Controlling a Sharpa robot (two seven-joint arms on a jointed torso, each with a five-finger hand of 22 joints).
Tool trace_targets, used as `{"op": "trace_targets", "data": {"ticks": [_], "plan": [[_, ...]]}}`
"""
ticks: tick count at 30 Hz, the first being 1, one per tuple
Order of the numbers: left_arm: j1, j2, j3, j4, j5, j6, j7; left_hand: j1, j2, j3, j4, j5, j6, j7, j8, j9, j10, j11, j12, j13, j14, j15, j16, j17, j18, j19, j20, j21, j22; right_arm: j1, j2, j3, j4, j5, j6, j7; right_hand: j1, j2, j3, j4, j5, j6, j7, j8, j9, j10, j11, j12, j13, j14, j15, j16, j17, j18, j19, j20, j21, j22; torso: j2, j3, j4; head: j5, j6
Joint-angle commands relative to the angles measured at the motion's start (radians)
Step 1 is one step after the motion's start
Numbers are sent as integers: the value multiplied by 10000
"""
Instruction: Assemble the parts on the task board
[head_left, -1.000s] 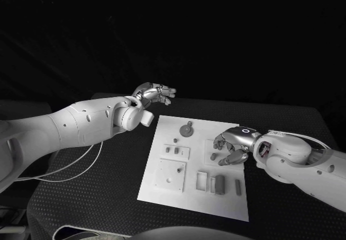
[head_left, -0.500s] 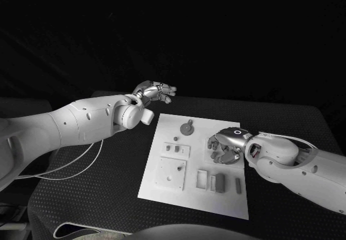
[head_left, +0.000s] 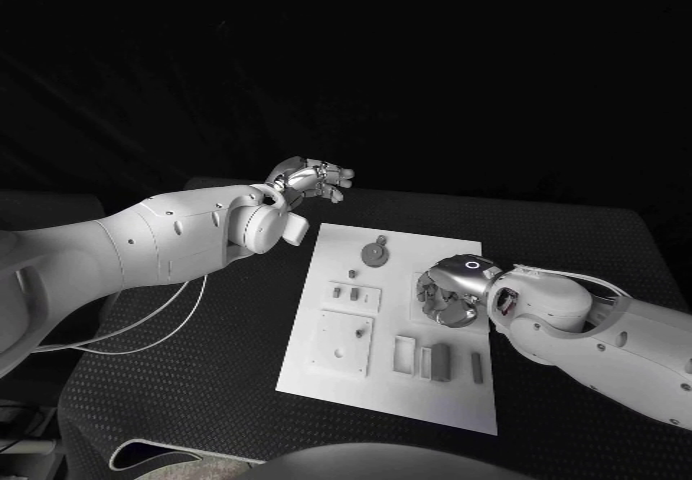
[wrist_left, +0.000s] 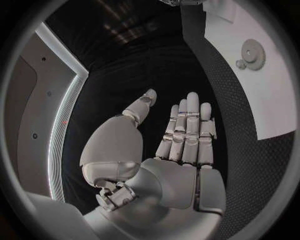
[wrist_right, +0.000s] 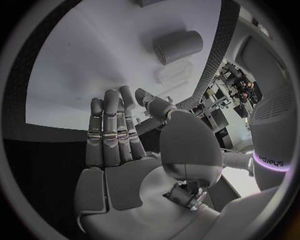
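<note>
The white task board lies mid-table with grey parts on it: a gear at its far end, small pegs, a square plate and upright blocks near the front. My right hand hovers over the board's right middle. In the right wrist view that right hand has curled fingers and holds nothing, above a grey cylinder lying on the board. My left hand hangs beyond the board's far left corner; the left wrist view shows this hand flat and empty, with the gear off to one side.
The black textured table surrounds the board. A white cable loops over the table under my left arm. There is bare board around the gear at the far end.
My right hand has slid a little left over the board's right middle and turned, now covering the peg it was beside. The left hand has barely moved.
</note>
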Motion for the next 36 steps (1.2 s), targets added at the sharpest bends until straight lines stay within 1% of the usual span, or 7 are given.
{"op": "trace_targets", "data": {"ticks": [1, 5, 8, 12, 20, 25, 36], "plan": [[12, 13, 8, 16, 37, 122, 105, 41, 62, -11, 63, 23, -49, 15, 6, -10, 25, 55, 48, -16, 47, 41, -38, 16, 158, 14, 66, -59, 15, -33, 46, -8, -52, -281, 7, 23, -35, 170, 124, -14, -19, 172, 28, 98, 32, 164, -23, 99, 36, 78, -37, 58, 18, 74, 118, -17, 56, 171, -3, 14, -3, 14, -27], [12, 15, 8, 13, 37, 124, 103, 38, 64, -11, 65, 23, -50, 15, 7, -10, 24, 56, 48, -18, 47, 41, -41, 18, 158, 14, 66, -61, 17, -55, 89, -9, -154, -374, -76, 47, -109, 499, 332, 115, -19, 426, -16, 220, 79, 384, -93, 231, 88, 82, -95, 44, 22, 74, 112, -14, 60, 164, 2, 10, 14, 3, -23], [12, 12, 8, 12, 37, 122, 105, 37, 65, -12, 67, 23, -50, 15, 7, -11, 24, 56, 48, -20, 47, 41, -42, 20, 158, 13, 66, -62, 18, -79, 120, -9, -184, -375, -112, 60, -84, 614, 559, 102, -19, 569, -70, 284, 111, 507, -137, 306, 119, 87, -132, 37, 30, 74, 93, -15, 69, 171, -2, 6, 9, 1, -29], [12, 12, 8, 10, 37, 120, 105, 37, 68, -11, 67, 24, -50, 15, 8, -11, 23, 56, 48, -21, 47, 41, -44, 23, 158, 13, 66, -64, 19, -99, 124, -10, -164, -472, -194, 43, -178, 630, 670, 105, -19, 698, -123, 340, 148, 632, -186, 388, 161, 132, -176, 55, 51, 74, 134, -26, 120, 183, -1, 5, 0, 27, -62], [12, 15, 8, -1, 37, 110, 105, 40, 71, -9, 67, 26, -47, 13, 12, -10, 21, 56, 47, -24, 46, 41, -48, 28, 159, 13, 65, -67, 22, -107, 56, -9, -116, -823, -838, -190, -47, 817, 940, -15, -19, 1074, -282, 530, 314, 1052, -391, 661, 352, 390, -380, 395, 271, 74, 460, -196, 451, 221, -11, -5, 4, 15, -66], [12, 26, 8, -22, 38, 111, 110, 40, 76, -8, 70, 27, -46, 12, 14, -10, 20, 57, 47, -27, 46, 42, -51, 31, 159, 14, 65, -69, 24, -105, -143, 11, 194, -776, -1072, -112, -35, 850, 947, -4, -20, 1142, -317, 573, 390, 1130, -439, 722, 420, 428, -430, 515, 346, 74, 545, -255, 580, 218, -11, -1, 8, 29, -71], [12, 126, 8, -151, 39, 85, 115, 22, 56, -36, 65, 0, 2, -16, 56, -1, 33, 54, 63, -51, 42, 45, -88, 81, 151, -4, 71, -99, 62, 237, -491, 512, 1197, -398, -1016, -27, -59, 828, 918, -34, -20, 1209, -352, 615, 472, 1194, -471, 768, 479, 435, -459, 603, 401, 73, 571, -292, 688, 217, -10, -9, 17, 148, -57]]}}
